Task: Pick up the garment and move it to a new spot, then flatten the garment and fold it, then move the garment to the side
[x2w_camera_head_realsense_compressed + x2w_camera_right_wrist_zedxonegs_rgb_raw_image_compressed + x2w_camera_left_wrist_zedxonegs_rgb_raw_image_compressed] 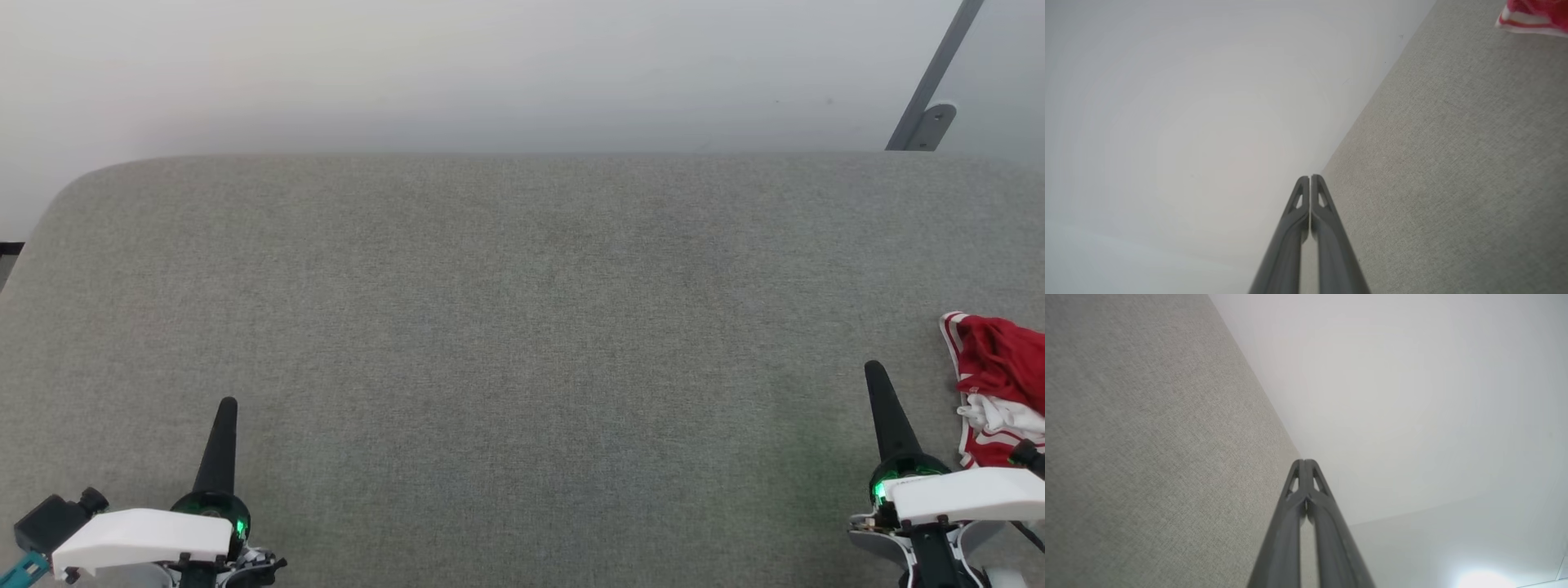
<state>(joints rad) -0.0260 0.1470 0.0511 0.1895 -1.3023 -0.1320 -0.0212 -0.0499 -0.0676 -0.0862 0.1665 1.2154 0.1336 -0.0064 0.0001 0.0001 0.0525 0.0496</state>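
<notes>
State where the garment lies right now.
In the head view the garment lies crumpled on the grey surface at the frame's right edge, beside the right gripper.

The surface [522, 327] spans the middle and lower frame of the head view, with the wall [490, 73] behind its far edge. A strut [935, 82] stands against the wall at upper right. The garment [1000, 367] lies on the surface at the right edge of the frame. The left end effector [228, 406] is at lower left. The right end effector [873, 369] is at lower right, just left of the garment.
</notes>
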